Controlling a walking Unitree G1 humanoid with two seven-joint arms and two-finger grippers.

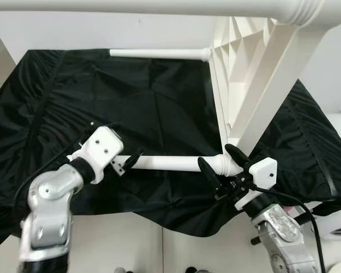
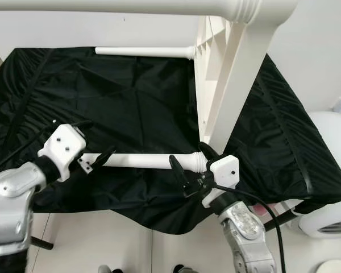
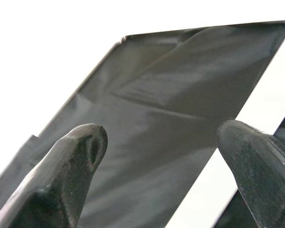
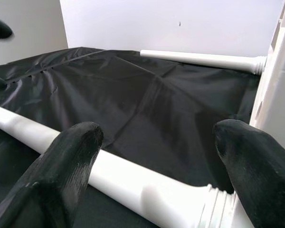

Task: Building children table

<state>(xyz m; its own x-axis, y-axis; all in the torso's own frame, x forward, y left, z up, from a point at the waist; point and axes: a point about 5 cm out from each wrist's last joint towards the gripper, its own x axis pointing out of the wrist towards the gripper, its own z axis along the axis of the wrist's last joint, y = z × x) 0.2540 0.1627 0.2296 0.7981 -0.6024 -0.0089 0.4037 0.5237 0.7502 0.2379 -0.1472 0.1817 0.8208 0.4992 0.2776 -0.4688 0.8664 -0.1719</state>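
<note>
**Robot steadies a leg of an upended children's table**

A white plastic children's table (image 1: 247, 85) stands on its side on a black sheet (image 1: 131, 102) spread over a worktable, its ribbed underside facing left. This puts the leg sockets within reach of the arms. Two white legs stick out to the left from it: a far leg (image 1: 159, 53) and a near leg (image 1: 176, 164), both lying just above the sheet.

The left gripper (image 1: 131, 162) sits at the free end of the near leg, its black fingers spread rather than clamped. The right gripper (image 1: 219, 165) is at the threaded collar where that leg meets the table corner, its fingers wide apart and straddling the joint. It appears placed to turn or seat the leg while the left gripper holds nothing.

A white rounded appliance (image 2: 329, 216) stands at the near right.
</note>
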